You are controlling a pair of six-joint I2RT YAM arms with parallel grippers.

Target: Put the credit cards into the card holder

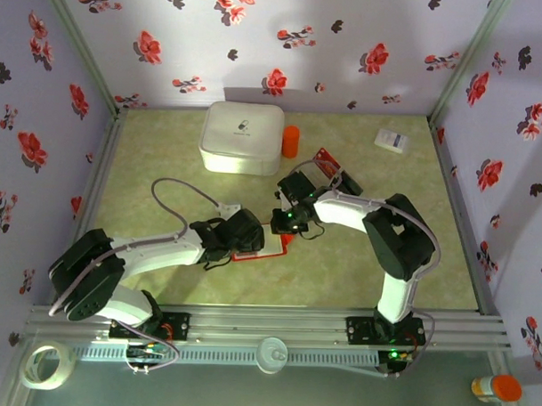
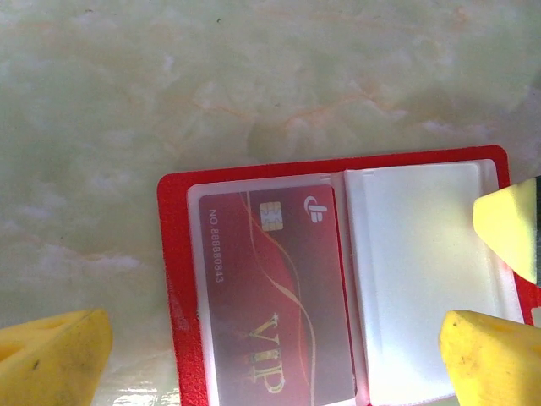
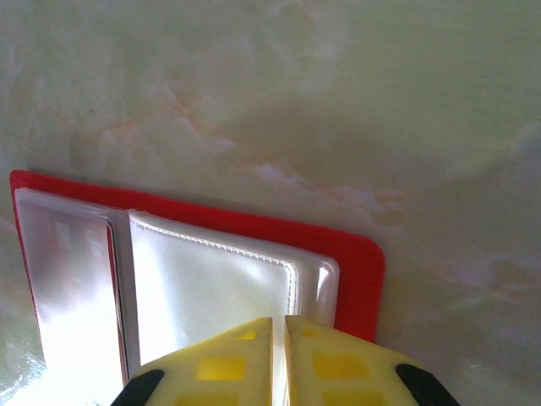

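The red card holder (image 1: 271,245) lies open on the table between the two grippers, its pale clear sleeves facing up. A red credit card marked VIP (image 2: 275,292) sits inside the left sleeve of the card holder (image 2: 173,279). My left gripper (image 2: 275,364) hangs open over the holder, its yellow fingers (image 2: 51,355) wide on either side. My right gripper (image 3: 279,326) is shut on the edge of a clear sleeve of the card holder (image 3: 355,271). More credit cards, one red (image 1: 327,160) and one dark (image 1: 347,182), lie behind the right gripper (image 1: 284,223).
A big white rounded box (image 1: 242,137) stands at the back with an orange cylinder (image 1: 291,141) beside it. A small white box (image 1: 393,140) lies at the back right. Flowered walls close in the table on three sides.
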